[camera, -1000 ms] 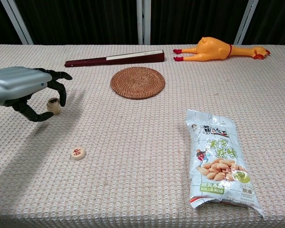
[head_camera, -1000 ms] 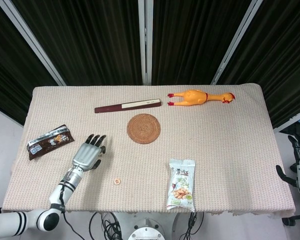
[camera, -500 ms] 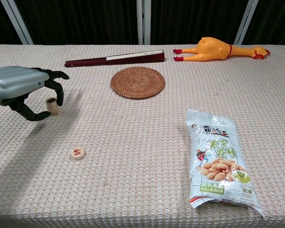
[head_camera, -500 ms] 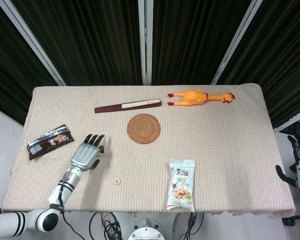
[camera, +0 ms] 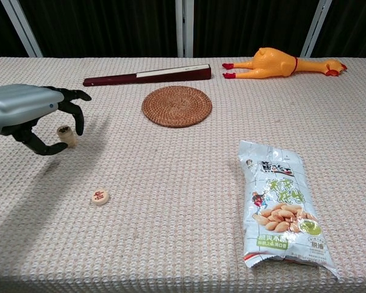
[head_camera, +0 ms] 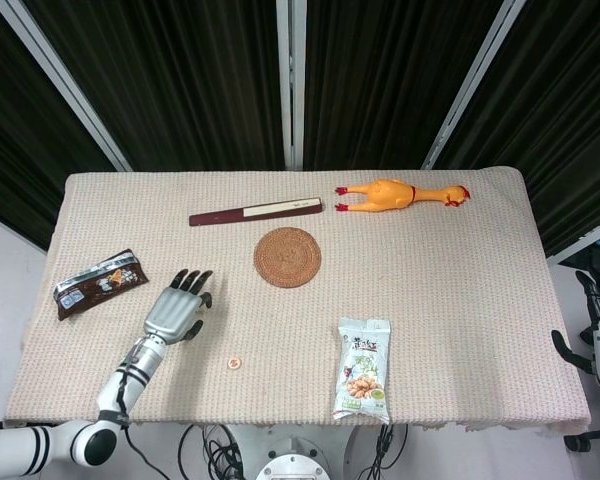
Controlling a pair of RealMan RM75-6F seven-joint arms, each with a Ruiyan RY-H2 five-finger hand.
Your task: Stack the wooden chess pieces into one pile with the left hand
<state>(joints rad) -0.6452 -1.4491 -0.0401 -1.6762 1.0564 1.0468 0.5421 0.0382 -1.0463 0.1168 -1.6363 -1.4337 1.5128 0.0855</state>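
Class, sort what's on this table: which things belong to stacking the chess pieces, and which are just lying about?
Job: left hand; small stack of wooden pieces; loose wooden piece.
Lying about: rubber chicken; woven coaster; peanut packet; folded fan; snack bar.

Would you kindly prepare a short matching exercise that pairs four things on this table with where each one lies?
Things:
1. rubber chicken
2. peanut bag
3. round woven mat
4. dark snack packet

Places:
A. near the left edge
B. far side, right of the closed fan
C. near the front edge
D. middle of the table

Pairs: 1-B, 2-C, 3-D, 4-A
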